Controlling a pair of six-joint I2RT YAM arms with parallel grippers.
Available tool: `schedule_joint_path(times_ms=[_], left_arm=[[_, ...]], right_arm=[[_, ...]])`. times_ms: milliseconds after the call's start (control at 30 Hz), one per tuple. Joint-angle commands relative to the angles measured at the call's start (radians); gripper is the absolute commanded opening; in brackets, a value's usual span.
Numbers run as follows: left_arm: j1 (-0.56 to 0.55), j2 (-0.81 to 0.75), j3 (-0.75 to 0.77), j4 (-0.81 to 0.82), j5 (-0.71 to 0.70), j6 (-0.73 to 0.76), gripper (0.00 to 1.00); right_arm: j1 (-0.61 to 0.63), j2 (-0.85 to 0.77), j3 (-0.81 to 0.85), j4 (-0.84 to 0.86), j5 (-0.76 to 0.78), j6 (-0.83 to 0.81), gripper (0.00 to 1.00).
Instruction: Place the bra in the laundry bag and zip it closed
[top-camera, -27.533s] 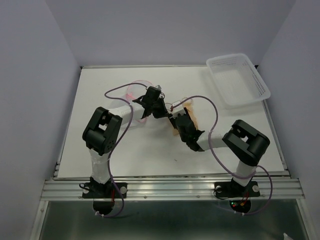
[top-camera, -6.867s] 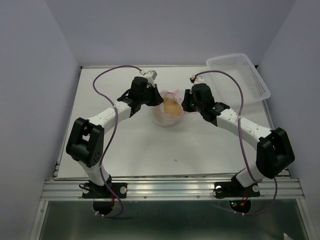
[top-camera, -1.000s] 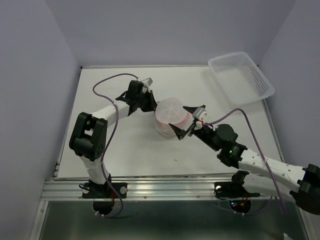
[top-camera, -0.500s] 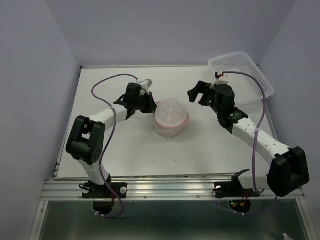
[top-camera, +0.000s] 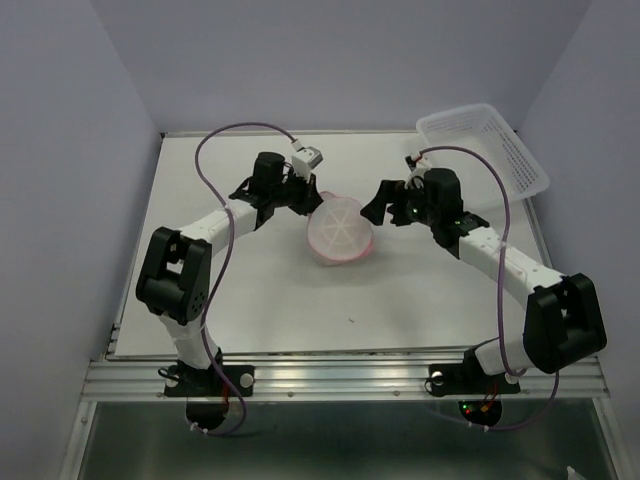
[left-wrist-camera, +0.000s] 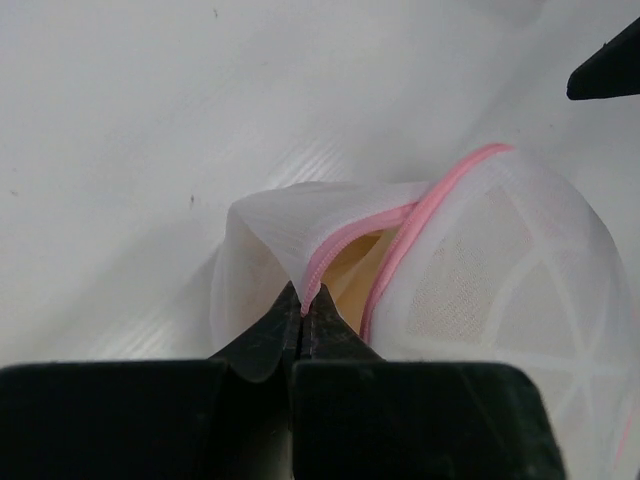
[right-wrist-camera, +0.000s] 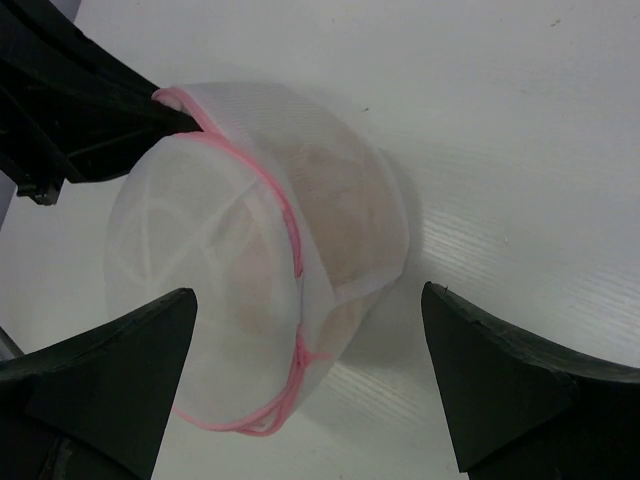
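The round white mesh laundry bag (top-camera: 340, 230) with pink zipper trim sits mid-table, tilted, its lid facing up. It also shows in the left wrist view (left-wrist-camera: 490, 280) and the right wrist view (right-wrist-camera: 250, 290). The tan bra (right-wrist-camera: 335, 215) shows through the mesh and through a gap at the zipper (left-wrist-camera: 350, 280). My left gripper (top-camera: 303, 197) is shut on the bag's pink rim at its left edge (left-wrist-camera: 303, 305). My right gripper (top-camera: 377, 210) is open, just right of the bag, its fingers (right-wrist-camera: 110, 360) on either side of it without touching.
A white perforated plastic rectangular basket (top-camera: 485, 148) stands at the back right corner. Purple cables loop over both arms. The table's white surface (top-camera: 300, 300) runs to the front rail.
My right arm has swung back in and its open gripper is now close to the bag's right side. My left gripper has lifted the rim and the bag has tilted up.
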Motion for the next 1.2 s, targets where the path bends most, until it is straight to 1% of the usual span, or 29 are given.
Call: schedule_joint_path(times_ms=[0, 33, 67, 100, 133, 167, 200, 267, 300, 367, 467, 600, 667, 833, 900, 933, 1000, 1133, 1167], left_arm=[[0.003, 0.035, 0.111, -0.018, 0.131, 0.290, 0.00], [0.003, 0.055, 0.131, -0.043, 0.168, 0.333, 0.00], [0.003, 0.064, 0.172, -0.101, 0.199, 0.423, 0.00], [0.002, 0.075, 0.192, -0.126, 0.236, 0.456, 0.00], [0.000, 0.100, 0.240, -0.202, 0.247, 0.532, 0.00], [-0.003, 0.114, 0.266, -0.239, 0.251, 0.533, 0.00], [-0.004, 0.127, 0.292, -0.274, 0.250, 0.584, 0.00], [-0.007, 0.167, 0.350, -0.346, 0.253, 0.617, 0.00], [-0.006, 0.179, 0.364, -0.367, 0.262, 0.637, 0.00], [-0.007, 0.207, 0.389, -0.394, 0.273, 0.648, 0.00], [-0.009, 0.229, 0.401, -0.413, 0.293, 0.659, 0.00], [-0.015, 0.244, 0.417, -0.445, 0.304, 0.689, 0.00], [-0.020, 0.256, 0.430, -0.474, 0.302, 0.712, 0.00], [-0.029, 0.281, 0.470, -0.515, 0.294, 0.738, 0.00], [-0.030, 0.290, 0.479, -0.517, 0.293, 0.738, 0.00], [-0.029, 0.292, 0.484, -0.517, 0.297, 0.738, 0.00], [-0.029, 0.293, 0.487, -0.517, 0.302, 0.737, 0.00], [-0.030, 0.299, 0.506, -0.517, 0.302, 0.725, 0.00], [-0.030, 0.301, 0.512, -0.516, 0.302, 0.723, 0.00]], right_arm=[[-0.010, -0.017, 0.067, 0.007, -0.033, -0.124, 1.00], [-0.011, -0.007, 0.075, 0.001, -0.050, -0.138, 1.00], [-0.011, -0.001, 0.093, -0.002, -0.079, -0.153, 1.00], [-0.011, 0.006, 0.102, -0.007, -0.101, -0.165, 1.00], [-0.011, 0.022, 0.112, -0.012, -0.130, -0.182, 1.00], [-0.011, 0.031, 0.121, -0.016, -0.153, -0.200, 1.00], [-0.011, 0.039, 0.144, -0.021, -0.189, -0.236, 1.00], [-0.011, 0.066, 0.168, -0.024, -0.231, -0.265, 1.00], [-0.011, 0.075, 0.184, -0.056, -0.242, -0.285, 1.00], [-0.011, 0.112, 0.199, -0.068, -0.271, -0.312, 1.00], [-0.011, 0.149, 0.234, -0.116, -0.262, -0.357, 0.98], [-0.011, 0.201, 0.274, -0.183, -0.265, -0.479, 0.97], [-0.011, 0.221, 0.305, -0.202, -0.256, -0.497, 0.97], [-0.011, 0.263, 0.333, -0.260, -0.288, -0.550, 0.94], [-0.011, 0.278, 0.334, -0.268, -0.297, -0.550, 0.91], [-0.011, 0.289, 0.339, -0.277, -0.309, -0.559, 0.86], [-0.011, 0.298, 0.342, -0.288, -0.320, -0.564, 0.79], [-0.011, 0.322, 0.362, -0.330, -0.348, -0.560, 0.77], [-0.011, 0.329, 0.365, -0.335, -0.360, -0.563, 0.75]])
